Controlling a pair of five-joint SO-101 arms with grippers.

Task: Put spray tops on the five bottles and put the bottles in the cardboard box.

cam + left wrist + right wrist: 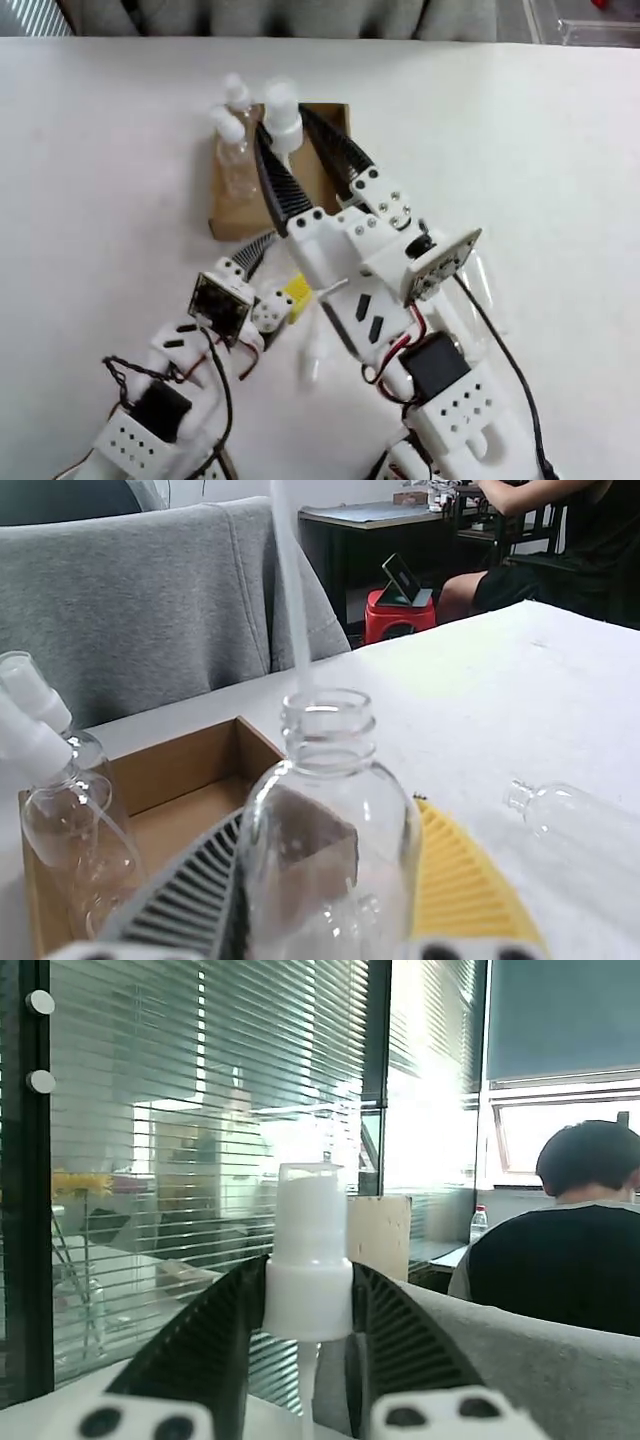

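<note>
My right fingers [310, 1272] are pinched narrow on a white spray top [309, 1250]. They clamp its collar from both sides, the nozzle head standing above my tips and the thin dip tube [290, 600] hanging straight down. In the high view this grip [282, 124] sits in the upper middle of the frame, over the far end of the cardboard box [232, 218]. My left fingers [330, 825], one black and one yellow, are clamped on a clear bottle [328, 850], held upright and uncapped. The tube's lower end meets the rim of that bottle's mouth; I cannot tell whether it has gone inside.

The box lies just beyond the held bottle. The two capped bottles [236, 160] stand in its upper-left part, close together, and bare brown floor shows on the side nearer my left fingers. In the centre of the high view my right arm lies across my left fingers, so the two are crowded there. A loose bottle [487, 285] lies on its side on the tabletop [100, 200] at centre right, just beside my right arm. The white tabletop runs broad to the left and right of the box. Its far edge crosses the top of the frame, with a grey chair back [150, 600] behind it.
</note>
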